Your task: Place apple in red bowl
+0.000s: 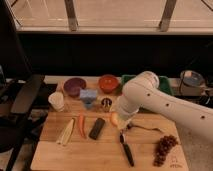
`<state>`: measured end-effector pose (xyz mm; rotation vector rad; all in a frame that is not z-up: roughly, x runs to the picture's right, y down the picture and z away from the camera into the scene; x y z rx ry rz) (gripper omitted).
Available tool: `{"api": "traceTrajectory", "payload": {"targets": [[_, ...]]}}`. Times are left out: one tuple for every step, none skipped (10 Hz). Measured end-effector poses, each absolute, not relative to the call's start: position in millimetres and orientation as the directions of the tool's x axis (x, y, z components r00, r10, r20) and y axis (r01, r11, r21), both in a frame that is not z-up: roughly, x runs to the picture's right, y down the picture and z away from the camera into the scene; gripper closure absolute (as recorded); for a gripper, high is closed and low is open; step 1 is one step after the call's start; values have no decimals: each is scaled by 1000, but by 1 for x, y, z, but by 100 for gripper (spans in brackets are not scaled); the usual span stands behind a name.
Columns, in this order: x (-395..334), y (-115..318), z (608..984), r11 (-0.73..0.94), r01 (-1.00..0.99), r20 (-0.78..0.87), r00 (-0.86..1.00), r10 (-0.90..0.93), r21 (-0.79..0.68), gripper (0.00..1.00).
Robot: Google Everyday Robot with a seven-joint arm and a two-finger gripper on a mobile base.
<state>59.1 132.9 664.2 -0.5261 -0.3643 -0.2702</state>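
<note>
The white arm's gripper [120,121] holds the apple [114,119] over the middle of the wooden board [55,155], closed narrowly round the fruit (only its left side shows past the wrist). The red bowl [108,82] sits at 12 o'clock from the apple, apart from it, with a purple bowl [74,86] at its 9 o'clock. A carrot [81,125] lies at the apple's 9 o'clock, grapes [164,147] at 4 o'clock.

Carrot [81,125], grapes [164,147] on wooden board [75,155]; purple bowl [74,86] behind.
</note>
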Motion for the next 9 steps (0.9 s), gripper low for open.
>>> {"api": "traceTrajectory", "payload": {"targets": [[58, 133, 664, 832, 342, 405, 901, -158, -437, 100], [58, 132, 664, 832, 343, 405, 900, -159, -437, 100], [59, 133, 664, 832, 342, 405, 901, -158, -437, 100], [59, 132, 665, 832, 340, 403, 902, -157, -438, 100], [60, 132, 665, 832, 341, 402, 902, -158, -437, 100], [60, 129, 666, 837, 340, 401, 902, -161, -429, 100], [59, 119, 672, 843, 342, 399, 901, -168, -415, 100], [58, 105, 680, 851, 341, 397, 901, -175, -400, 100], [57, 87, 691, 859, 339, 392, 902, -182, -383, 100]]}}
